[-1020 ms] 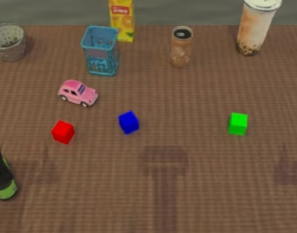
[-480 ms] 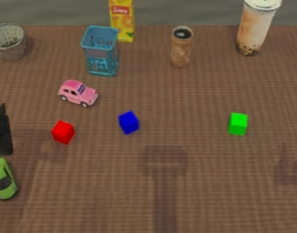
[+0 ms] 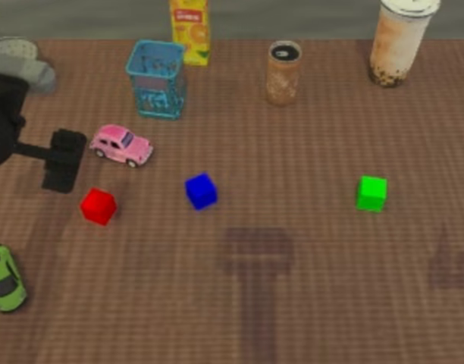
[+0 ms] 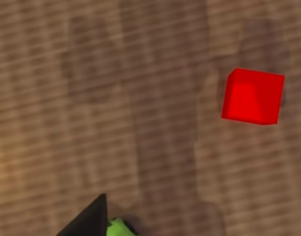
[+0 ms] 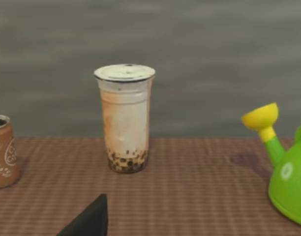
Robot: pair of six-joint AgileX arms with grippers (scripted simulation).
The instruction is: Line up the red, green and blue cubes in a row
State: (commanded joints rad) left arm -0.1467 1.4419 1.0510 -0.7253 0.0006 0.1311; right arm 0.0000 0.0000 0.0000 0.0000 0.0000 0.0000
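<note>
Left gripper (image 3: 63, 161) above table's left side, just beside red cube (image 3: 98, 205), finger state unclear; right arm out of view

Left arm has swung in from the table's left edge: a second ago only a sliver showed low at that edge, over the lime-green toy car (image 3: 4, 277). Left gripper (image 3: 63, 161) now hangs just above-left of the red cube (image 3: 98, 205), beside the pink toy car (image 3: 122, 145). The lime-green car is now fully uncovered.
</note>
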